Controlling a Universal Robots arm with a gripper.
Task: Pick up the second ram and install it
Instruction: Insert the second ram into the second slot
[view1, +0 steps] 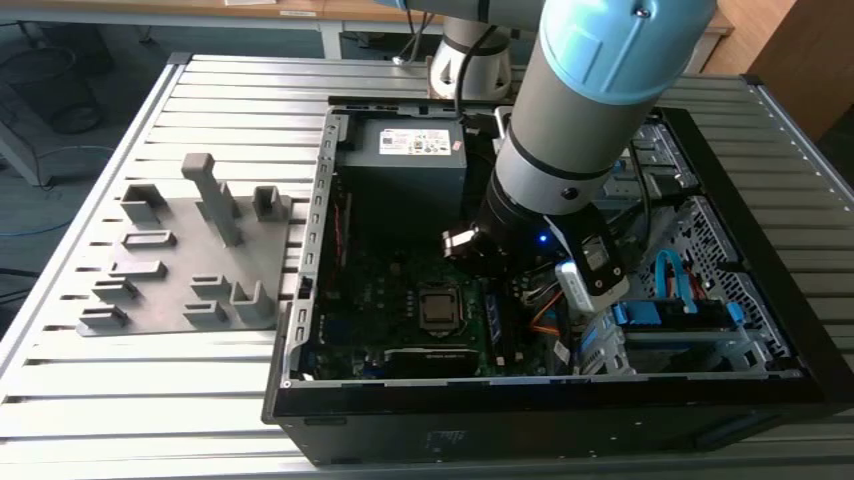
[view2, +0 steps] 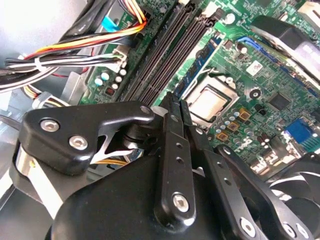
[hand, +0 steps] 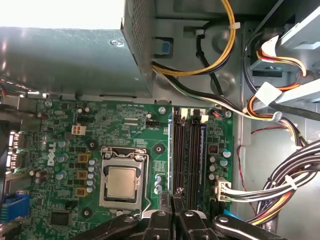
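The black two-fingered gripper (view2: 176, 102) hung low inside the open black computer case (view1: 534, 420), its fingers drawn together with nothing visible between them, tips poised just above the row of black memory slots (hand: 182, 150). In the exterior view the slots lay at three o'clock of the square silver processor (view1: 441, 310). The grey plastic fixture with upright posts (view1: 187, 250) stood at nine o'clock of the case.

A long, narrow dark blue memory stick (hand: 203, 150) stood seated in the slot farthest from the processor. It looked to be the task's ram, though whether the first or the second could not be told.

Seating such a stick well would likely call for a straight downward press, square to the slot and even along its length, kept clear of the bundled white and black cables (hand: 290, 185) beside it.
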